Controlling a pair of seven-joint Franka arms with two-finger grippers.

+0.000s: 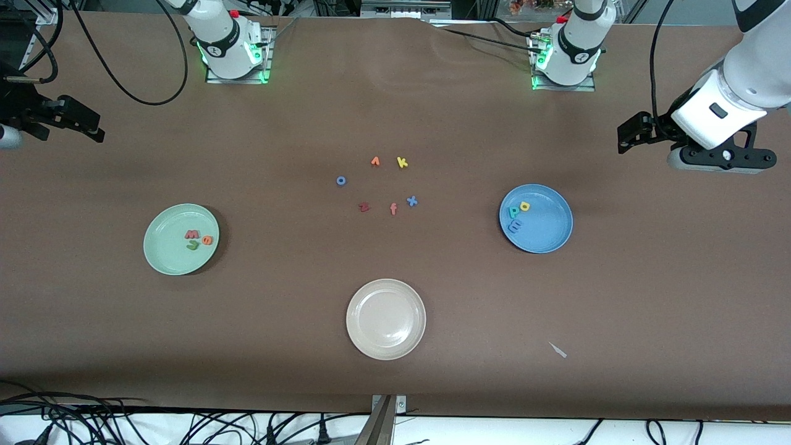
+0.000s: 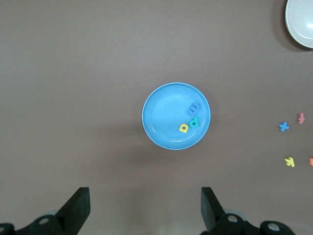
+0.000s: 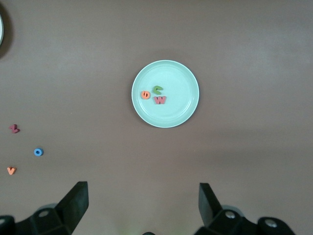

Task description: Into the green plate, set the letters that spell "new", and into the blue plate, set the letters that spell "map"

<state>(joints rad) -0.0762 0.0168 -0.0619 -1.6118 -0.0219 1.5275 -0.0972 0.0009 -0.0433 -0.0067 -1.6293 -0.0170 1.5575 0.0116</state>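
We find n, e, w (image 1: 198, 238) in the green plate (image 1: 167, 259) and m, a, p (image 1: 518, 216) in the blue plate (image 1: 550, 238). The left hand (image 2: 142, 210) and right hand (image 3: 142, 210) hover with fingers apart, holding nothing. Any further pick risks adding a stray f (image 1: 393, 209) at the blue plate's 9 o'clock.

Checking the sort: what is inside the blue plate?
In the blue plate lie the blue m, teal-green p and yellow a. Nothing covers them.

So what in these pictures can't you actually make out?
- Front view: the left gripper and right gripper show only as dark shapes side-on; the fingertips blur together.
- Front view: the small pale sliver near the round beige plate is too small to identify.
- Right wrist view: the picture's edge cuts off another plate.
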